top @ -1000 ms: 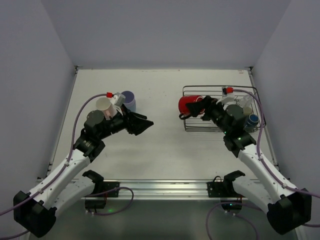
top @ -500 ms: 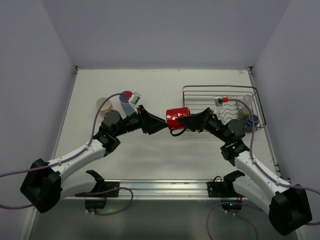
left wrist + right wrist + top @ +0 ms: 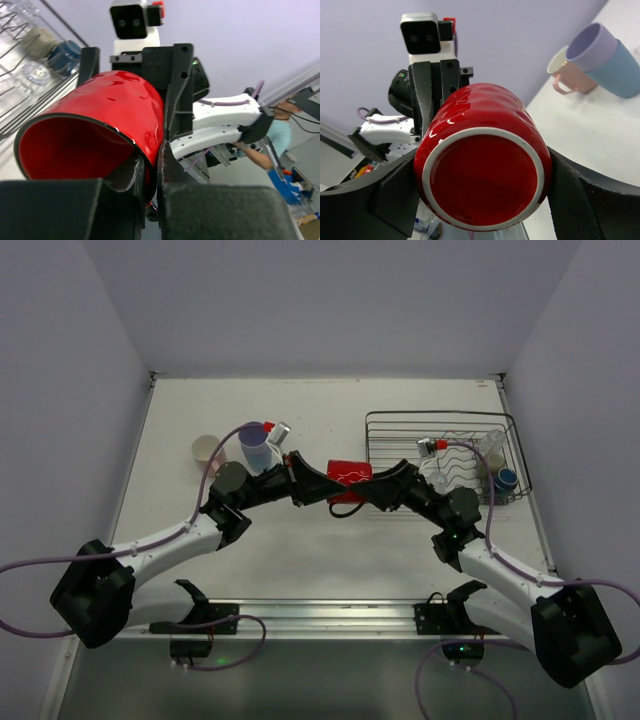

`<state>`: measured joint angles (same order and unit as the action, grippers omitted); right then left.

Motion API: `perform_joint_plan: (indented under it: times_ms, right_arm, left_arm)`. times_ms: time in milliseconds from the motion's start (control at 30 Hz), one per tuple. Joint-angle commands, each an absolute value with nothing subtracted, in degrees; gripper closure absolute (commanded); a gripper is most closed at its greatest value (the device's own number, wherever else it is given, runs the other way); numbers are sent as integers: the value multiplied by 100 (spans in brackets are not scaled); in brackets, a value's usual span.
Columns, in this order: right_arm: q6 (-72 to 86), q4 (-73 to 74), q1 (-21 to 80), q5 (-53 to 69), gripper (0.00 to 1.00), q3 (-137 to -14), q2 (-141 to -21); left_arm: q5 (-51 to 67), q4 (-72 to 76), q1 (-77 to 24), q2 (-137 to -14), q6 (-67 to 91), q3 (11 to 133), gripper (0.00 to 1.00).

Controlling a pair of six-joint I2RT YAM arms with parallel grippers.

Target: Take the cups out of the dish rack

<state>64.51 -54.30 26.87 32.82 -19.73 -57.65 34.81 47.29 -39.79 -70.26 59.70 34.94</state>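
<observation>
Off-white table [image 3: 330,545]: dish rack [image 3: 440,414] at right; pink cup [image 3: 207,451], light blue cup [image 3: 257,455] at left.

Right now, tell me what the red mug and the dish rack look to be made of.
The red mug is probably glazed ceramic: its skin is glossy with sharp highlights, and a pale matte ring runs round the base. The dish rack is thin dark wire, likely metal; whether it is painted or coated is too small to tell.

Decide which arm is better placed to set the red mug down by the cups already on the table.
Left. The left gripper pinches the red mug at its rim, and the pink cup and lavender cup stand on its side; the right gripper, also holding it, sits by the dish rack.
</observation>
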Motion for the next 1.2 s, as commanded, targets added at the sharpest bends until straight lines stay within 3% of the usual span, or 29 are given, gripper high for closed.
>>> perform_joint_plan:
  times_ms: [0,33,67,133,167,533,733,967,1167]
  right_arm:
    - [6837,-6617,2769,3252,56,-1925,-5967]
    - [6864,-6670,2769,3217,47,-1864,-6029]
    - [6873,-6653,2777,3217,27,-1846,-6047]
    - [6821,-6566,2769,3182,6,-1828,-6030]
    - [6786,-6391,2777,3103,1,-1819,-5986]
    - [5319,-3728,2769,1969,1,-2135,-5116]
    - [4695,-2638,2760,1547,1,-2311,-4615]
    - [3947,-830,2769,854,1,-2715,-3868]
    - [3551,51,2760,510,1,-2979,-3209]
  left_arm:
    - [3331,5037,-4087,-6953,5590,3718,100]
    - [3288,4984,-4087,-6909,5529,3718,100]
    - [3174,4896,-4078,-6847,5467,3735,100]
    - [3016,4397,-4078,-6628,5134,3797,100]
    - [2806,4125,-4078,-6540,4994,3919,100]
    - [714,-356,-4078,-6151,2814,5975,100]
    - [37,-1282,-4078,-7100,2295,7003,100]
    - [-1124,-2792,-4061,-9303,1636,8708,100]
    - [-1239,-3716,-3973,-10921,1372,10141,100]
